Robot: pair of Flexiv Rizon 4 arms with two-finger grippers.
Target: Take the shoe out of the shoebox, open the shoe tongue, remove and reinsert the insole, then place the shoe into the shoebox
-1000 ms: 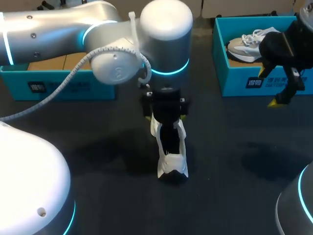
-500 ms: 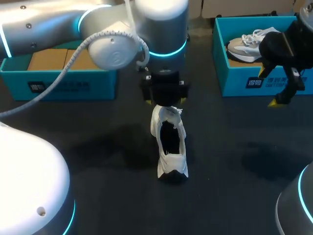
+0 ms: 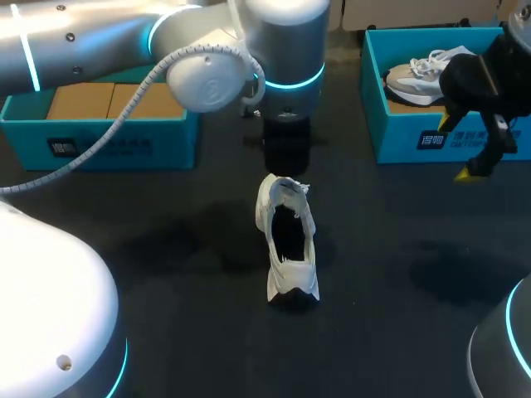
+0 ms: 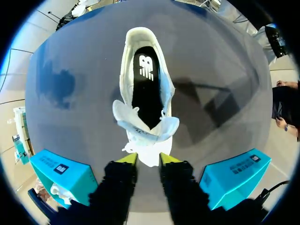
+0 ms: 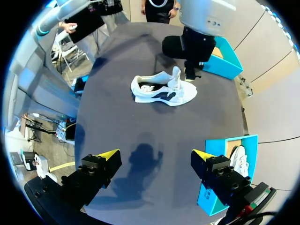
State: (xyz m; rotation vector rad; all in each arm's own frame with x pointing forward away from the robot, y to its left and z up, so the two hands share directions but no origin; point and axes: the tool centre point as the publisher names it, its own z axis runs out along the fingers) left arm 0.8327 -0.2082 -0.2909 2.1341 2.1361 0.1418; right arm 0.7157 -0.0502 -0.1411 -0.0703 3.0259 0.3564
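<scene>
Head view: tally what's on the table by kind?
Shoeboxes: 2 (left shoebox, right shoebox)
Shoes: 2 (white shoe out on the table, second shoe in the right shoebox)
Total: 4

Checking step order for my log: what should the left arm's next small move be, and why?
Probably dip the left tool into the shoe and pinch the insole: the tongue already stands open, and the insole still lies seated inside.
</scene>
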